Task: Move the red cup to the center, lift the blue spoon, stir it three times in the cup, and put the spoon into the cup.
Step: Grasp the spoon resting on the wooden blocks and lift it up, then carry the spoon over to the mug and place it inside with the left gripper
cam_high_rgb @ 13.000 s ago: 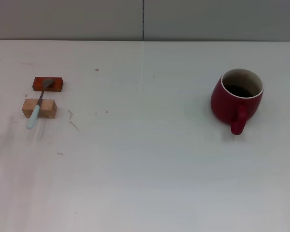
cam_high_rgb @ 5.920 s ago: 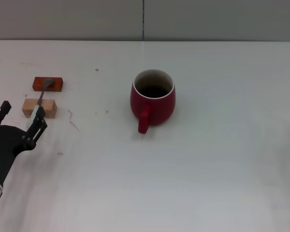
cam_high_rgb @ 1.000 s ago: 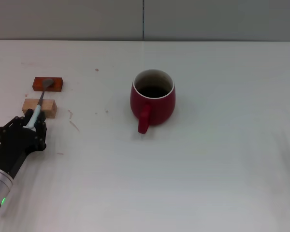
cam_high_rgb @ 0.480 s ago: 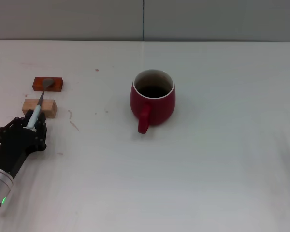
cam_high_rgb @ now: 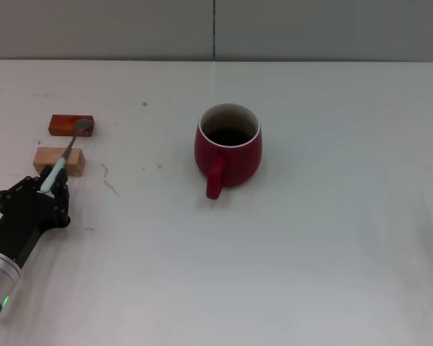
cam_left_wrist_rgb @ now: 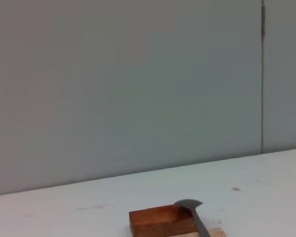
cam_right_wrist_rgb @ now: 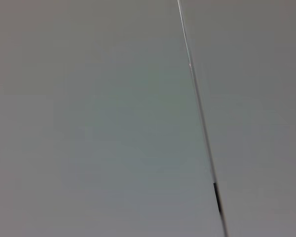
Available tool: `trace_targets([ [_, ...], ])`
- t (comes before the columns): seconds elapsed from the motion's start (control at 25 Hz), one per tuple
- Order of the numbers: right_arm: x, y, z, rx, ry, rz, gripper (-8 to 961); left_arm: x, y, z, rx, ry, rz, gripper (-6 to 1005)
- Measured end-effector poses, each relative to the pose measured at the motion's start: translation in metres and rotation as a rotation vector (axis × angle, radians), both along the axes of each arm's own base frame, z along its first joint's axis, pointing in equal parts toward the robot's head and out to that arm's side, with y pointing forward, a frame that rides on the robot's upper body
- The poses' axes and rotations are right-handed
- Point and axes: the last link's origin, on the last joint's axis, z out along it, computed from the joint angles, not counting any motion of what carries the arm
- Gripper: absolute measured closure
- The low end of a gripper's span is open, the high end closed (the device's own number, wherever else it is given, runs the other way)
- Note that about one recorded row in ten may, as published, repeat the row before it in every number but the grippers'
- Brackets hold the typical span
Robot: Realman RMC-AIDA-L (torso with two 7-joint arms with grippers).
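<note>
The red cup (cam_high_rgb: 228,148) stands upright at the middle of the table, its handle toward me. The blue spoon (cam_high_rgb: 62,163) has its pale handle end in my left gripper (cam_high_rgb: 49,187), which is shut on it at the table's left. The spoon's grey bowl (cam_high_rgb: 83,127) is at the right end of the red-brown block (cam_high_rgb: 68,125), with the neck over the tan block (cam_high_rgb: 58,159). In the left wrist view the spoon bowl (cam_left_wrist_rgb: 189,203) shows above the red-brown block (cam_left_wrist_rgb: 162,221). My right gripper is out of view.
The red-brown block and the tan wooden block sit close together at the far left of the white table (cam_high_rgb: 310,245). A grey wall (cam_high_rgb: 310,29) runs behind the table's far edge. The right wrist view shows only the wall (cam_right_wrist_rgb: 89,123).
Since 13 s ago the cup has gone from the right to the middle. In the last half second the spoon's bowl has swung to the right, to the right end of the red-brown block.
</note>
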Motion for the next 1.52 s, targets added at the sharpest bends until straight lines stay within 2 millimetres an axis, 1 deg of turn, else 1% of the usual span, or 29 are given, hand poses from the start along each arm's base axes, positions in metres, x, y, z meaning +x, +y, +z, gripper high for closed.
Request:
trace_targets([
  [0.12,0.000,0.000,0.000,0.000,-0.001,0.001,285,-0.001,0.000,0.000,-0.003,0.022,-0.001,826],
  [0.4,-0.001,-0.001,-0.001,-0.009,-0.004,0.006,285,0.006,0.001,0.000,0.024,0.051,-0.031,827],
  [0.76,-0.001,-0.002,-0.001,-0.005,-0.006,0.012,285,0.021,0.003,0.009,0.101,0.051,-0.109,828],
  [0.92,-0.002,-0.003,0.000,0.000,-0.007,0.017,285,0.033,0.010,0.012,0.097,0.004,-0.123,828],
  [1.04,-0.002,-0.003,0.001,0.004,-0.005,0.023,285,0.045,0.022,0.015,0.038,0.034,-0.129,828],
  [1.16,-0.003,-0.003,0.002,0.010,-0.003,0.030,285,0.064,0.035,0.023,-0.039,0.114,-0.141,827],
  [1.28,-0.003,-0.004,0.003,0.014,-0.003,0.032,285,0.089,0.042,0.042,-0.104,0.202,-0.176,827],
  [1.36,-0.002,-0.005,0.003,0.016,-0.003,0.030,285,0.109,0.046,0.056,-0.135,0.249,-0.209,827],
  [1.52,-0.001,-0.006,0.004,0.019,-0.002,0.026,285,0.137,0.051,0.081,-0.167,0.327,-0.232,827],
])
